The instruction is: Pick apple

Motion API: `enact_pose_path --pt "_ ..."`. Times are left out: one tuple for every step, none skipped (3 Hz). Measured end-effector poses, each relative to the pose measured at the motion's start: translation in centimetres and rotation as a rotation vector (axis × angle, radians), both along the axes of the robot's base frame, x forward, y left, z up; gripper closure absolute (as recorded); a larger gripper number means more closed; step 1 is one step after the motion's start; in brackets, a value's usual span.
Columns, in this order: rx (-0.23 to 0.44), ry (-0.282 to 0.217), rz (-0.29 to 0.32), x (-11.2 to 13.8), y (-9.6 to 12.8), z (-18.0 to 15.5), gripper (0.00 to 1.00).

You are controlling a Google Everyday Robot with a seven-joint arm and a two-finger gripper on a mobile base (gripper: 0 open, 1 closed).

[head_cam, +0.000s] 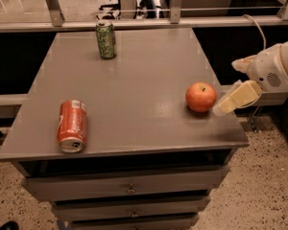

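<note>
The apple (200, 97) is round and red-orange and sits on the grey table top (134, 80) near its right edge. My gripper (227, 87) is at the right of the view, just off the table's right edge and right beside the apple. It is open and holds nothing. One cream finger (237, 98) points down-left, with its tip close to the apple's right side. The white arm (278, 66) reaches in from the right.
An orange soda can (72, 125) lies on its side at the front left. A green can (106, 40) stands upright at the back. Drawers (129, 189) sit below the top. A metal railing (134, 23) runs behind the table.
</note>
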State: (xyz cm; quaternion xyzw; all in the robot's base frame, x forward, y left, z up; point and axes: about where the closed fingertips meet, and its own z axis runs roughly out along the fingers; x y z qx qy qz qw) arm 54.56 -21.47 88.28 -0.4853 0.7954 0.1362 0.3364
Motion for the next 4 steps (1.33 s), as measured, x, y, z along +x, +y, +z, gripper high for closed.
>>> enact_pose_path --pt "0.071 -0.008 0.007 0.6 1.7 -1.0 0.00" --pt "0.114 -0.012 0.016 0.5 3.2 -2.2 0.00" --pt "0.138 -0.018 0.023 0.3 4.2 -3.3 0.18" --pt "0.154 -0.028 0.017 0.2 4.6 -4.0 0.42"
